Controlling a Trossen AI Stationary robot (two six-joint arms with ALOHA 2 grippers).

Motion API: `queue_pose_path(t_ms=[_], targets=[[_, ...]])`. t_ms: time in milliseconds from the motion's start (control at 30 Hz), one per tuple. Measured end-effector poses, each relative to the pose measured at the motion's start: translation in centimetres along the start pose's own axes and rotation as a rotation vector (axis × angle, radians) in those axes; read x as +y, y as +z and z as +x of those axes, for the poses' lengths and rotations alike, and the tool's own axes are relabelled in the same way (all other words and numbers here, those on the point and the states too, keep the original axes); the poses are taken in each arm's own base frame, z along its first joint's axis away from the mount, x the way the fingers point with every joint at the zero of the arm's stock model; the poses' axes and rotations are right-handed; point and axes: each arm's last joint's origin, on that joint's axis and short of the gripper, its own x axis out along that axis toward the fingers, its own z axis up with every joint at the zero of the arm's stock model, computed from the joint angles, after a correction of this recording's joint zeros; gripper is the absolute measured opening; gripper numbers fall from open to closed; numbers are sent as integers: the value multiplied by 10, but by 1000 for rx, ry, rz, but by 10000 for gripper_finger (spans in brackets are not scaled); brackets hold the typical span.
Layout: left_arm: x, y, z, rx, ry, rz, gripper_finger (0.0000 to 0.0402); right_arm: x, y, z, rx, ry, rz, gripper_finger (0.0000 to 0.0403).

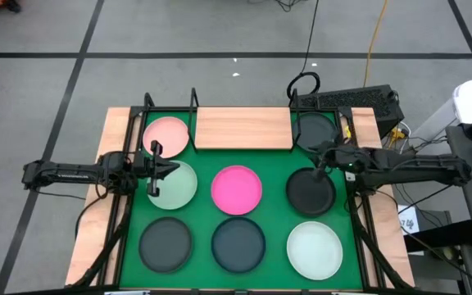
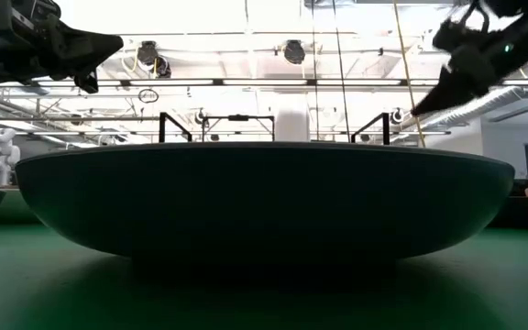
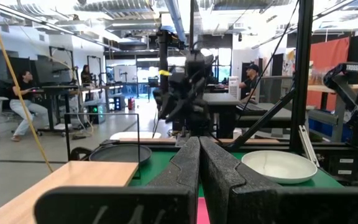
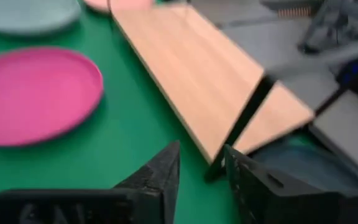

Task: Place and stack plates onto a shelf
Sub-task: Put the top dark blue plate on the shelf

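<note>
Several plates rest flat on the green mat: light pink (image 1: 166, 135), pale green (image 1: 176, 185), hot pink (image 1: 236, 187), white (image 1: 315, 250), and dark ones (image 1: 310, 191), (image 1: 166, 243), (image 1: 238, 243). Another dark plate (image 1: 315, 131) lies at the right end of the light-wood shelf (image 1: 242, 129). My left gripper (image 1: 156, 169) hovers shut over the pale green plate's left rim, raised off the table (image 2: 90, 48). My right gripper (image 1: 321, 161) hangs above the far rim of the right dark plate. Its fingers are slightly apart (image 4: 202, 169) and hold nothing.
Black wire posts (image 1: 147, 105) stand at the shelf's far corners. Wooden strips (image 1: 97, 221) border the mat on both sides. In the low view a dark plate (image 2: 264, 202) fills the foreground. Cables and a black box (image 1: 347, 100) lie beyond the far right corner. People sit in the room behind.
</note>
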Motion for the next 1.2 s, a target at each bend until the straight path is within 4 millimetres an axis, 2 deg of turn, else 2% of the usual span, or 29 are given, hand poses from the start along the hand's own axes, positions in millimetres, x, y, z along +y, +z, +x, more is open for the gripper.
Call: queue_pose_path(t_ms=[200,467,867,1200], targets=[[0,0,0,0,0,0,17,-1,-22,22,122,-65,-15,150],[0,0,0,0,0,0,17,-5,-44,50,274,-149,-32,173],[0,0,0,0,0,0,17,-24,-58,79,450,-270,-64,176],[0,0,0,0,0,0,17,-34,-66,90,525,-308,-65,176]])
